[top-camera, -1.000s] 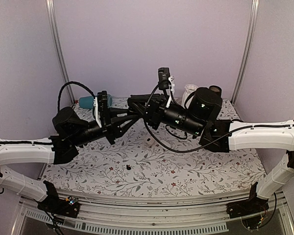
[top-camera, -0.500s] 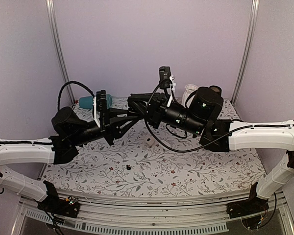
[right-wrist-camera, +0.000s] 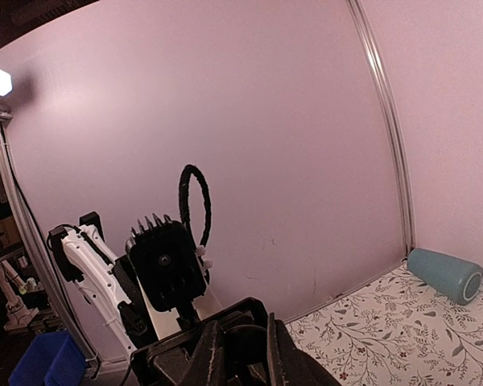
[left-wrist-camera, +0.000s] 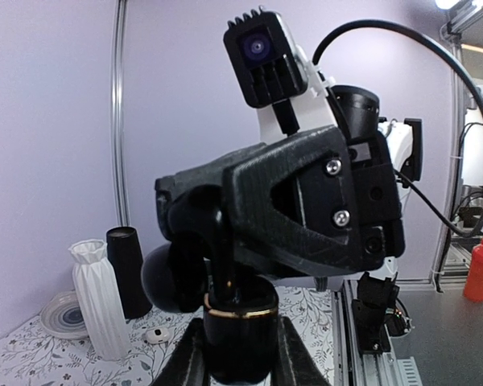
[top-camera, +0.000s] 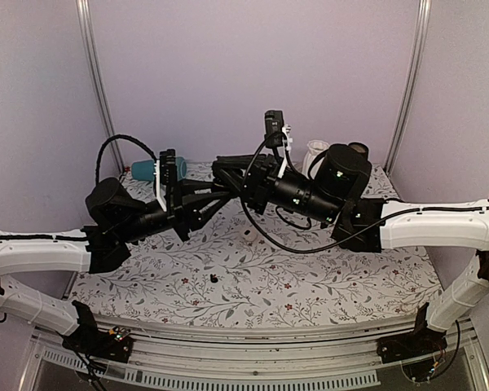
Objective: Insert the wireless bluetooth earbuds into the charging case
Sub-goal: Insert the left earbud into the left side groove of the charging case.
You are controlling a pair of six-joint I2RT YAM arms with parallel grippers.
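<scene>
Top view: left gripper [top-camera: 216, 189] and right gripper [top-camera: 228, 171] meet nose to nose above the table [top-camera: 326, 285]; one loose earbud [top-camera: 214, 278] lies below them.
Left wrist view: left fingers [left-wrist-camera: 185, 363] clamp the charging case [left-wrist-camera: 240, 334], lid [left-wrist-camera: 175, 277] swung open; the right gripper [left-wrist-camera: 217, 233] presses down into it.
Right wrist view: right jaws look nearly closed; any earbud between them is hidden.
Step, as I judge: seating the first earbud.
Next: release, then fetch the loose earbud.
</scene>
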